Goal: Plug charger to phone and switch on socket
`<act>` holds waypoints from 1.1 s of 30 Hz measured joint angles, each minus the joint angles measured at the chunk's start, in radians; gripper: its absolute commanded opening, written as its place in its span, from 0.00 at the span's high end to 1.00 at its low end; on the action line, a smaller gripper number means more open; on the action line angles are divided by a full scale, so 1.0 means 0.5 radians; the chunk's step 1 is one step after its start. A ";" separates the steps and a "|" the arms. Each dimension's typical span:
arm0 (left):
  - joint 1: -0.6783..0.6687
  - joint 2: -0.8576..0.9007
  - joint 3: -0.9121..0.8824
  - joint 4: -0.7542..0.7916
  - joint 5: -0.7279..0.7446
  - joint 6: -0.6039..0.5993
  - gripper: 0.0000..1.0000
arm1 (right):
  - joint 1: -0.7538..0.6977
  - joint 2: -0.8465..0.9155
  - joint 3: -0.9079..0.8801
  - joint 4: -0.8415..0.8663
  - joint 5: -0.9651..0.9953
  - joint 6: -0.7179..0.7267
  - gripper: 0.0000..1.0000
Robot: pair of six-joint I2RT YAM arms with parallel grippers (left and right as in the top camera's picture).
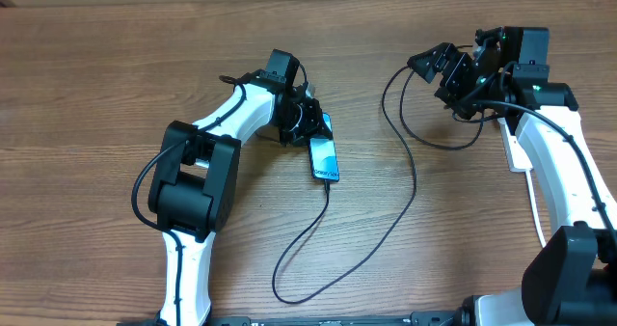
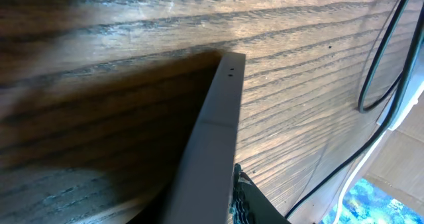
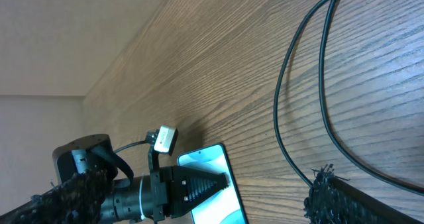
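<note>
— From above, the left claw (image 1: 307,123) looks closed on the phone's (image 1: 325,158) top end, mid-counter (image 1: 96,66). The cable (image 1: 405,205) meets the phone's lower edge.
— And the right claw (image 1: 439,67)?
— It's by the cable's far loop, near the half-hidden socket (image 1: 514,152). It is wide open.
— Left wrist?
— The phone is edge-on and very close.
— Right wrist?
— The phone is screen-up. I'd steady it and press the switch squarely.
</note>
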 measured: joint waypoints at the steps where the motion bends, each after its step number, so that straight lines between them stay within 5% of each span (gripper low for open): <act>1: 0.000 0.000 0.000 -0.001 0.002 0.000 0.75 | -0.001 0.000 0.001 0.001 0.000 0.000 0.00; 33: 0.000 0.000 0.008 -0.015 0.060 0.000 0.59 | 0.000 0.000 0.000 -0.001 0.001 0.000 0.00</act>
